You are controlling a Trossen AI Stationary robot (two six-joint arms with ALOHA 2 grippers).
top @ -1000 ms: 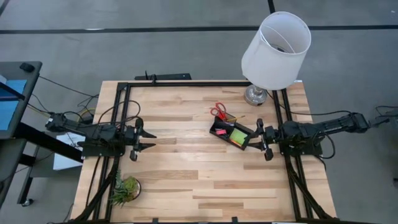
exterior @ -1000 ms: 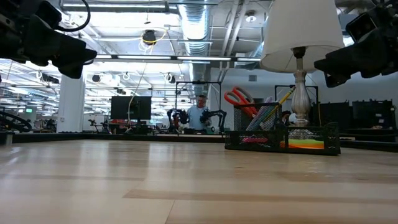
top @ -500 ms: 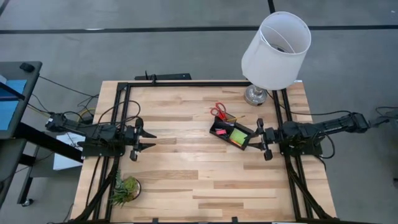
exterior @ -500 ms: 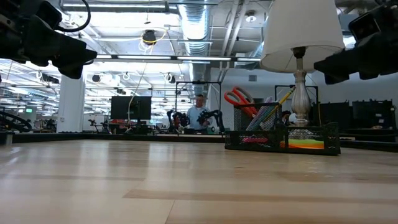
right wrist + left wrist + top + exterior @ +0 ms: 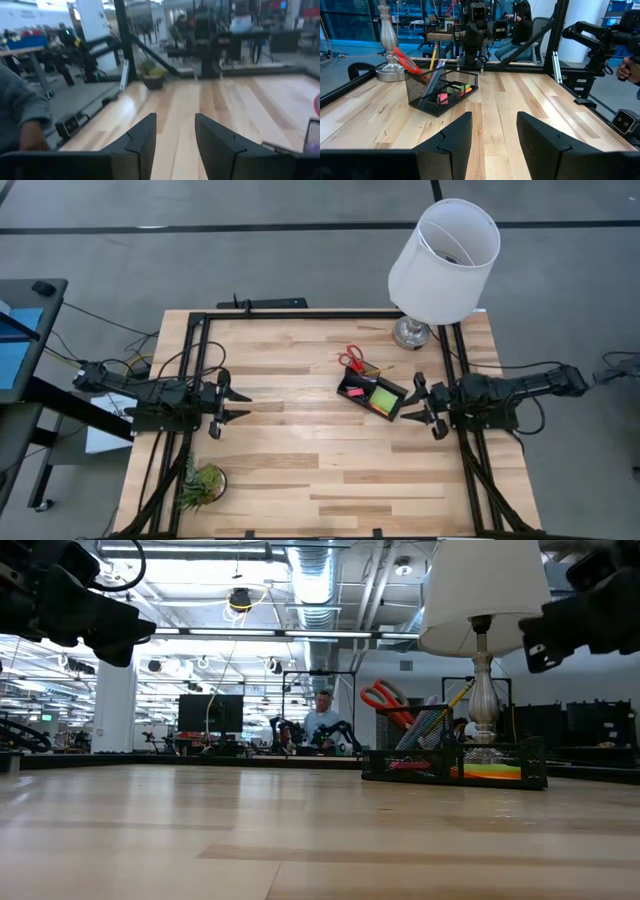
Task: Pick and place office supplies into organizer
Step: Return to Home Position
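**Organizer and both grippers.** The black mesh desk organizer (image 5: 372, 393) sits right of centre on the pale wooden table (image 5: 300, 470), its long axis diagonal. Red-handled scissors (image 5: 351, 360) stand in its taller section, and a lime green sticky-note pad (image 5: 384, 398) lies in the tray. We find the right gripper (image 5: 415, 405) just beside it, raised, fingers spread and empty, pointing toward it. The left gripper (image 5: 245, 405), likewise spread and empty, is well apart across the table. We judge the right arm's retreat runs straight back, away from the organizer.
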